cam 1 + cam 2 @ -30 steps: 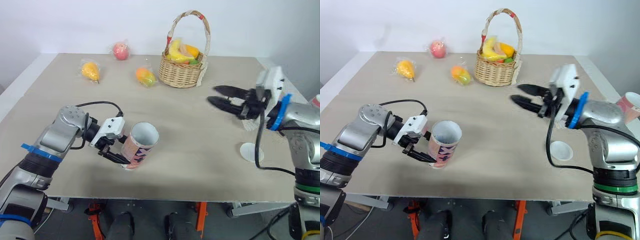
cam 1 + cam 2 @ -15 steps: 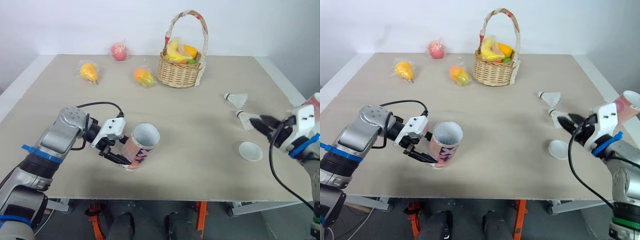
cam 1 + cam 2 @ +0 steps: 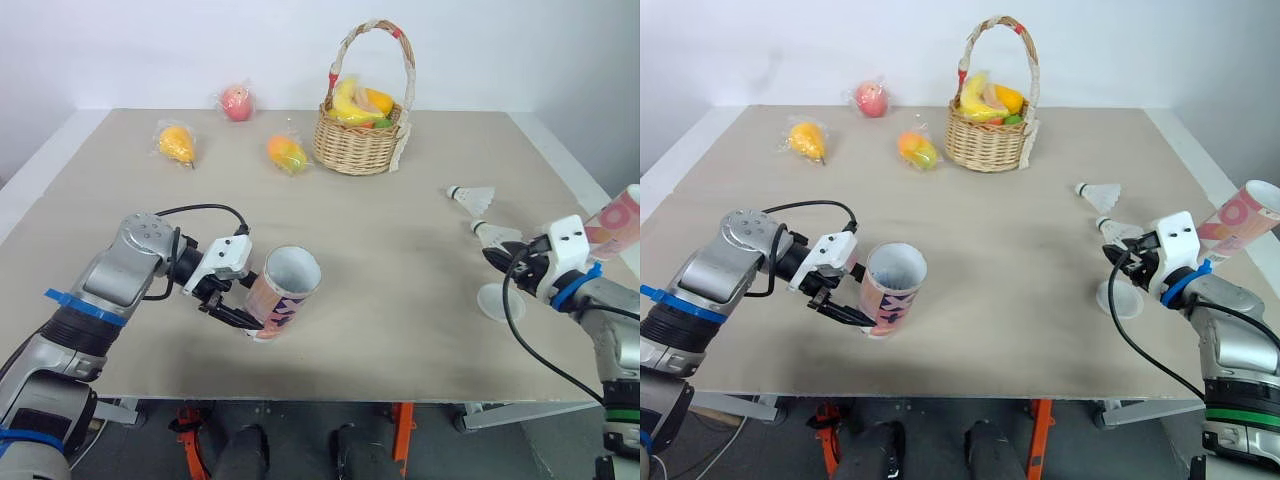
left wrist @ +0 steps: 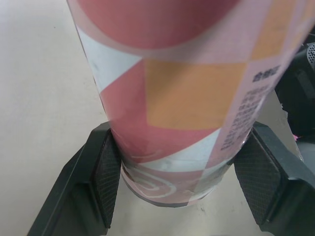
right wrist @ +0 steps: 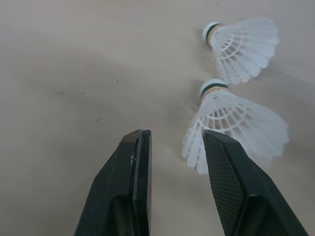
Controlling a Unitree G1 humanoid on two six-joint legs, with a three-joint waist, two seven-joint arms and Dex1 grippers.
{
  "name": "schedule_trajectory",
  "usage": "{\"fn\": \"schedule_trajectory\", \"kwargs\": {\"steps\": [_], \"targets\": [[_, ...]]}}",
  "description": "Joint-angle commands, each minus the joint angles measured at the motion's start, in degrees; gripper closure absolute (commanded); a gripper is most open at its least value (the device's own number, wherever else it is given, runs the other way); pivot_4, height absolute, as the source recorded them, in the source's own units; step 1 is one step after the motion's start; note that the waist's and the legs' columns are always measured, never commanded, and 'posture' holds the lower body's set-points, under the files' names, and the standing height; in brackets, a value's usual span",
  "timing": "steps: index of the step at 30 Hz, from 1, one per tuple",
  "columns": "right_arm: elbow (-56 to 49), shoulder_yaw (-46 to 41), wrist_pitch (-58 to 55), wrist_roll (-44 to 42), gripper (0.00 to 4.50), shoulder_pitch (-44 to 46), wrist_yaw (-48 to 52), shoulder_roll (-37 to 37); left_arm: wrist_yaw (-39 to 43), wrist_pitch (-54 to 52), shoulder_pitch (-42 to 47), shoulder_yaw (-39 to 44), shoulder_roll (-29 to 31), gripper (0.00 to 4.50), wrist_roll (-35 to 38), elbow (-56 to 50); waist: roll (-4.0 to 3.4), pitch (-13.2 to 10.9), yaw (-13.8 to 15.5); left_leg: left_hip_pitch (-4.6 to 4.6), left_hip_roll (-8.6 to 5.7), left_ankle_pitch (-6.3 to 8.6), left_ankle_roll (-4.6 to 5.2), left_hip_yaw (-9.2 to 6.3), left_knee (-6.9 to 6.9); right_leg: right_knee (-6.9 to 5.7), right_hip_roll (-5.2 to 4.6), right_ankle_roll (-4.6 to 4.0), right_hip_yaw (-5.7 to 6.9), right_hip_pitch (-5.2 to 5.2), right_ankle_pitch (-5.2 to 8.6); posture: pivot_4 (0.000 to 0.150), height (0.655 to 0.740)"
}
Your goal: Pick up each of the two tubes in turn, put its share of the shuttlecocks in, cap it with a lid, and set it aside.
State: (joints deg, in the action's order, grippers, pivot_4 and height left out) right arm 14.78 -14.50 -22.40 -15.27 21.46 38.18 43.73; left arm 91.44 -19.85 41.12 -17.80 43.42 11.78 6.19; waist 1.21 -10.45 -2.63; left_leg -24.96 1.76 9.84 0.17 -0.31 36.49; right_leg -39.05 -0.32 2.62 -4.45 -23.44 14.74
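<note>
Left eye view, table [image 3: 400, 250]: the right arm, raised over the middle right of the frame a second ago, has come down to the surface at the right edge; nothing on the table has shifted.
Fruit basket [image 3: 360, 145]: upper centre, no part in the task.
Held tube [image 3: 283, 292]: lower left of centre, tilted, open mouth facing up and right; no shuttlecock shows inside it.
Second tube [image 3: 1240, 215]: far right edge, already capped and set aside.
Left gripper [image 3: 238, 305]: stays clamped on the held tube's base.
Right gripper [image 5: 174, 142]: fingers apart, low over the table, just beside the nearer shuttlecock.
Lid [image 3: 1118, 298]: lower right, flat on the table, partly behind the arm's cable.
Nearer shuttlecock [image 5: 241, 123]: lying on its side; its feathers seem to brush one finger, though contact is hard to confirm.
Farther shuttlecock [image 5: 241, 46]: just beyond the first, untouched.
Meaning: the reach for the first shuttlecock is under way; loading of the held tube has not begun.
</note>
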Motion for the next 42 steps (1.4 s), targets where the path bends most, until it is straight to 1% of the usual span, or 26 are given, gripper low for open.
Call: {"fn": "schedule_trajectory", "kwargs": {"steps": [1,9,10,11,13,14,15,16,19,21,24,26,27,28,30,33,34,39,42], "targets": [[2.4,0.8,2.6,1.8,2.65,3.1,-0.6,0.2,-0.3,-0.6,0.5,0.9,0.4,1.33,0.6,-1.1,0.0,0.0,0.0,0.0,0.0,0.0,0.0,-0.01,0.0,0.0,0.01,0.0,0.01,0.0,-0.01,0.15,0.74],[16.3,5.7,6.4,7.7,2.65,11.9,-3.6,-1.3,-0.4,-1.4,0.3,1.3,0.7,1.33,1.0,-1.7,0.0,0.0,0.0,0.02,0.0,0.0,0.0,0.02,0.01,0.0,0.0,0.0,-0.02,0.0,-0.03,0.15,0.74],[17.9,6.1,7.1,8.4,3.02,12.8,-3.9,-1.4,-0.5,-1.5,0.3,1.3,0.7,1.33,1.0,-1.8,0.0,0.0,0.0,0.02,0.0,0.0,0.0,0.03,0.01,0.0,0.0,-0.01,-0.02,0.0,-0.03,0.15,0.74],[19.2,6.5,7.7,8.9,3.21,13.5,-4.1,-1.5,-0.5,-1.6,0.3,1.3,0.7,1.33,1.0,-1.9,0.0,0.0,0.0,0.02,0.0,0.0,0.0,0.02,0.0,0.0,0.0,-0.01,-0.02,0.0,-0.02,0.15,0.74],[21.5,7.4,8.7,10.5,3.8,14.7,-4.8,-1.4,-0.6,-1.9,0.2,1.4,0.8,1.33,1.2,-2.1,0.0,0.0,0.0,0.01,0.0,0.0,0.0,0.02,-0.02,0.0,0.0,-0.01,-0.02,-0.01,-0.01,0.15,0.74],[22.3,7.8,9.2,11.1,4.33,15.1,-5.1,-1.3,-0.6,-2.0,0.1,1.5,0.9,1.33,1.3,-2.4,0.0,0.0,0.0,0.01,0.0,0.0,0.0,0.02,-0.02,0.0,0.0,-0.01,-0.02,-0.01,-0.01,0.15,0.74],[22.5,7.9,9.7,11.3,4.43,15.2,-4.9,-1.3,-0.7,-2.1,0.0,1.6,1.0,1.33,1.4,-2.6,0.0,0.0,0.0,0.01,-0.01,0.0,0.0,0.02,-0.02,0.0,0.0,-0.01,-0.02,-0.01,-0.01,0.15,0.74],[22.1,7.9,9.9,11.2,4.43,15.1,-4.3,-1.3,-0.7,-2.2,0.0,1.6,1.1,1.33,1.4,-2.8,0.0,0.0,0.0,0.0,0.0,0.0,0.0,0.02,-0.02,0.0,0.0,-0.02,-0.02,0.0,-0.01,0.15,0.74],[17.3,6.7,8.8,8.8,4.43,13.9,-0.8,-1.1,-0.9,-2.4,0.0,1.6,1.2,1.33,1.6,-3.2,0.0,0.0,0.0,0.0,0.0,0.0,0.0,0.01,-0.02,0.0,0.0,-0.01,-0.02,-0.01,-0.01,0.15,0.74],[8.6,5.2,8.6,5.0,4.43,12.0,4.1,-0.3,-1.0,-2.5,-0.1,1.6,1.3,1.33,1.8,-3.4,-0.02,0.0,0.0,0.0,0.0,0.0,0.0,0.0,-0.03,0.0,0.01,-0.01,-0.02,-0.01,-0.01,0.15,0.74],[-4.7,3.6,5.3,-2.4,4.43,8.9,11.6,0.6,-1.0,-2.8,-0.1,1.5,1.2,1.33,1.8,-3.6,-0.1,-0.1,-0.1,-0.03,0.0,0.0,0.0,-0.02,-0.04,0.0,0.02,0.01,-0.01,-0.04,0.01,0.15,0.74],[-22.5,5.3,2.7,-13.3,4.43,6.8,21.6,2.0,-1.0,-2.7,0.0,1.4,1.1,1.33,1.7,-3.3,-0.12,-0.1,0.0,-0.03,0.01,0.0,0.0,-0.04,-0.04,-0.01,0.03,0.01,0.0,-0.03,0.01,0.15,0.74],[-28.8,6.3,1.8,-17.2,4.43,6.5,25.0,2.5,-0.9,-2.5,0.2,1.3,1.0,1.33,1.6,-3.0,-0.13,-0.1,-0.1,-0.06,0.01,0.0,0.0,-0.09,-0.05,0.0,0.03,0.01,0.04,-0.05,0.04,0.15,0.74],[-32.8,7.6,0.8,-19.2,4.43,7.1,27.0,2.9,-0.8,-2.5,0.3,1.2,0.9,1.33,1.6,-2.9,-0.14,-0.1,-0.1,-0.04,0.05,0.02,0.01,-0.11,-0.05,-0.01,0.07,0.0,0.05,-0.04,0.05,0.15,0.74],[-34.3,11.2,1.1,-17.2,4.43,10.8,28.2,3.0,-0.7,-2.3,0.5,1.1,0.6,1.33,1.5,-2.3,-0.07,-0.1,-0.2,0.01,0.12,0.03,0.01,-0.14,-0.05,-0.01,0.15,-0.03,0.07,0.0,0.05,0.15,0.74],[-32.8,18.1,3.6,-11.2,4.43,18.0,30.9,3.1,-0.5,-1.8,0.9,0.9,0.3,1.33,1.3,-1.6,-0.02,-0.1,0.0,0.04,0.16,0.02,-0.01,-0.17,0.06,-0.01,0.13,-0.12,0.17,0.04,-0.05,0.15,0.74],[-32.0,20.1,4.8,-9.0,4.43,19.9,31.9,3.1,-0.5,-1.7,1.0,0.9,0.2,1.33,1.2,-1.4,-0.02,-0.1,0.0,0.03,0.14,-0.02,-0.03,-0.11,0.12,0.0,0.06,-0.33,0.16,0.02,-0.01,0.15,0.74],[-26.4,28.9,13.5,2.8,4.43,26.2,36.3,3.5,-0.6,-1.0,1.4,0.8,-0.2,1.33,0.9,-0.6,-0.01,-0.1,0.1,-0.1,0.11,-0.1,-0.02,0.04,0.14,0.02,-0.08,-0.3,0.15,-0.06,-0.01,0.15,0.74],[-24.0,31.3,17.3,6.2,4.43,28.6,38.0,2.9,-0.6,-0.8,1.3,0.8,-0.2,1.33,0.9,-0.3,-0.01,-0.1,0.1,-0.12,0.09,-0.1,-0.03,0.03,0.07,0.01,-0.07,-0.07,0.15,-0.11,-0.04,0.15,0.74]]}}
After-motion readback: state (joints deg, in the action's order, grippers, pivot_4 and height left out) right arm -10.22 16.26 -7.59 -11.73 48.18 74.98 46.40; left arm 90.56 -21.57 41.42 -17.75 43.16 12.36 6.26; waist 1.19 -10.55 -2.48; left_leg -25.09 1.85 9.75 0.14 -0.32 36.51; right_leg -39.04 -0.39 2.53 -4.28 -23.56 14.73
